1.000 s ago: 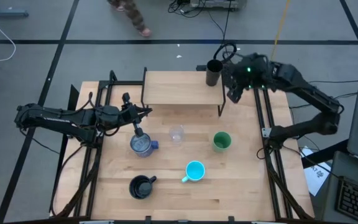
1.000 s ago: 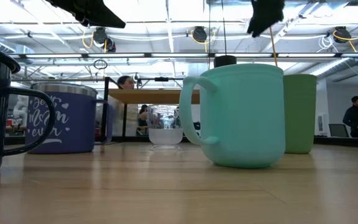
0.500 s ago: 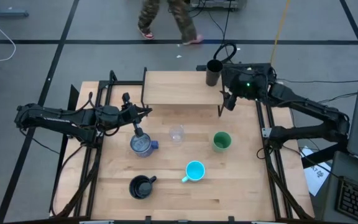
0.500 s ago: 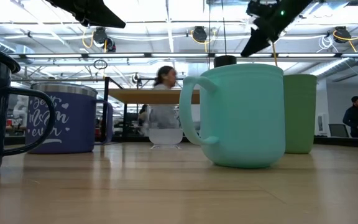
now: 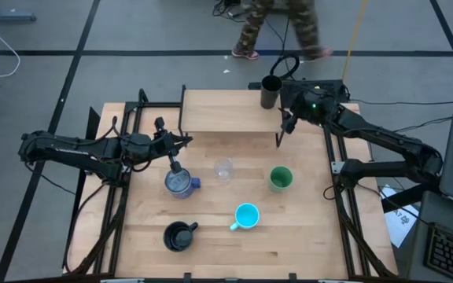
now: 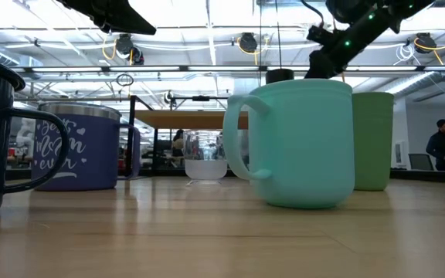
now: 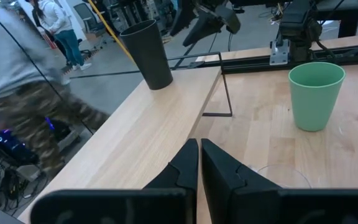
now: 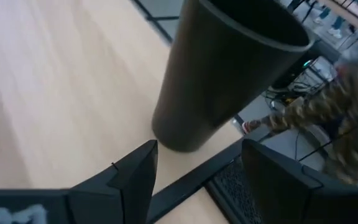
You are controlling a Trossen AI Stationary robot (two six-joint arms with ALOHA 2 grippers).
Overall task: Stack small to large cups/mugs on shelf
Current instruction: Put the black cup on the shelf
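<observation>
The light-wood shelf (image 5: 230, 112) stands at the table's far middle. A tall black tumbler (image 5: 270, 90) stands upright on its far right corner. My right gripper (image 5: 287, 123) hovers open just right of the tumbler; in its wrist view the tumbler (image 8: 222, 74) is ahead of the spread fingers, not between them. My left gripper (image 5: 185, 141) waits shut above the table, left of the shelf. A blue-purple mug (image 5: 179, 182), clear glass (image 5: 224, 170), green cup (image 5: 280, 178), cyan mug (image 5: 246, 215) and dark handled mug (image 5: 178, 235) stand on the tabletop.
Black frame rails (image 5: 124, 165) run along both sides of the table. A person (image 5: 281, 27) walks on the floor beyond the far edge. Bare wood lies on the shelf left of the tumbler and at the table's near right.
My right gripper has come down and tipped its fingers toward the black tumbler, staying open. The cups have not moved. A person has walked from left to right behind the table's far edge.
</observation>
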